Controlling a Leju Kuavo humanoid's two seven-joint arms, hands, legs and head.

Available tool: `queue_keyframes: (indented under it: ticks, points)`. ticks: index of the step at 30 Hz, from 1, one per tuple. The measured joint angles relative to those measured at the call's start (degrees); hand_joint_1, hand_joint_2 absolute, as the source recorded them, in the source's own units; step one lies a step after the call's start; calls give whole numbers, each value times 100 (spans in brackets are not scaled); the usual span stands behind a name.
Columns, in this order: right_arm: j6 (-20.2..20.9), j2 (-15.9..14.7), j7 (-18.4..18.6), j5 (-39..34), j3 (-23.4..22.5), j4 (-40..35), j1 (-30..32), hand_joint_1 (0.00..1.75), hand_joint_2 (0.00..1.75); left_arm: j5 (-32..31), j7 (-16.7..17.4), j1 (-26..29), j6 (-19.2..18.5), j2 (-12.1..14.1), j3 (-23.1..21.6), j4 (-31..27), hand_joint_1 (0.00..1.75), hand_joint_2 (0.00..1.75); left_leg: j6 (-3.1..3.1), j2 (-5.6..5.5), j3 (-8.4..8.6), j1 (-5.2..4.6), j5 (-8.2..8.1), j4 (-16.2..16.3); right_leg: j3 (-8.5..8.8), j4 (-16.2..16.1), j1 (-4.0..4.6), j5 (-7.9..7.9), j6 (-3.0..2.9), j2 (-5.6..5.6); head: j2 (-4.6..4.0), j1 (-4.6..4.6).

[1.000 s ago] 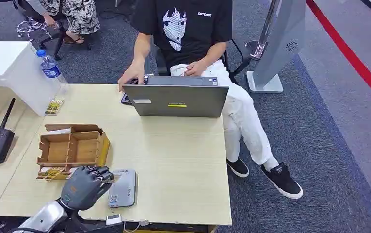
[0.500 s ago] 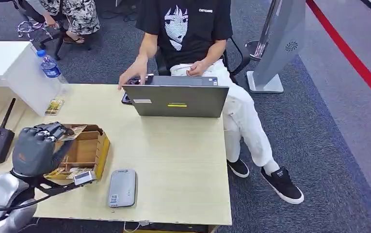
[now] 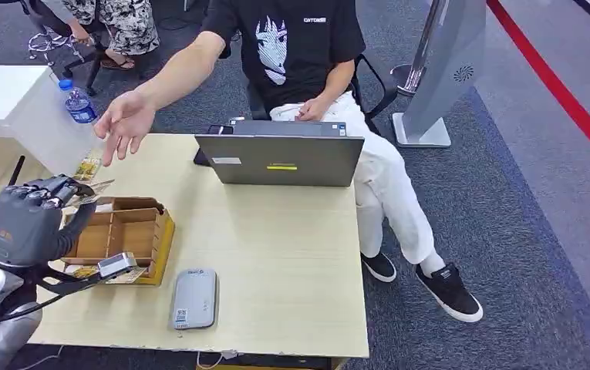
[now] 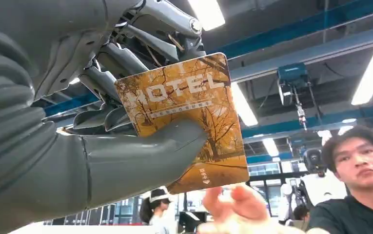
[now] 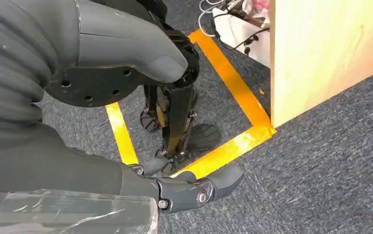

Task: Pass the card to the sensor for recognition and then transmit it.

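The left hand (image 3: 28,223) pinched the card (image 4: 186,119), its thumb hiding part; the right hand's (image 5: 126,58) fingers hung empty, loosely apart.

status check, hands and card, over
Left hand grips card, raised. Right hand hanging, holds nothing. Person's hand reaching in; path unobstructed.

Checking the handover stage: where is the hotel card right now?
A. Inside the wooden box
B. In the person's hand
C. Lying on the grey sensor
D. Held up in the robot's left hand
D: the left hand holds the card between thumb and fingers, raised toward the person's hand, which is open and not touching it.
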Motion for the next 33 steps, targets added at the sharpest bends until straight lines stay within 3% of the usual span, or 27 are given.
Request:
queue_keyframes:
  ticks: [18, 19, 20, 21, 33]
  points:
    - [-87, -111, -35, -24, 44, 256, -7, 0, 175, 15, -50, -15, -101, -22, -2, -17, 175, 175, 0, 0, -1, 0, 0, 0, 0, 0, 0, 1, -1, 0, 0, 0]
    - [-90, -114, -35, -24, 44, 260, -7, 0, 175, 15, -50, -15, -101, -22, 0, -17, 145, 175, 0, 0, 0, 0, 0, 0, 0, 0, 0, 1, -1, 0, 0, 0]
    - [-94, -114, -33, -24, 44, 262, -7, 0, 175, 15, -50, -15, -101, -22, 0, -17, 24, 175, 0, 0, -1, 0, 0, 0, 0, 0, 0, 1, -1, 0, 0, 0]
    - [-94, -118, -35, -26, 46, 262, -7, 0, 175, 18, -50, -14, -101, -22, 0, -17, 0, 175, 0, 0, -1, 0, 0, 0, 0, 0, 0, 1, -1, 0, 0, 0]
    - [-103, -127, -33, -28, 50, 304, -7, 0, 175, 22, -52, 51, -101, -22, 0, -31, 0, 175, 0, 0, -1, 0, 0, 0, 0, 0, 0, 1, -1, 0, 0, 0]
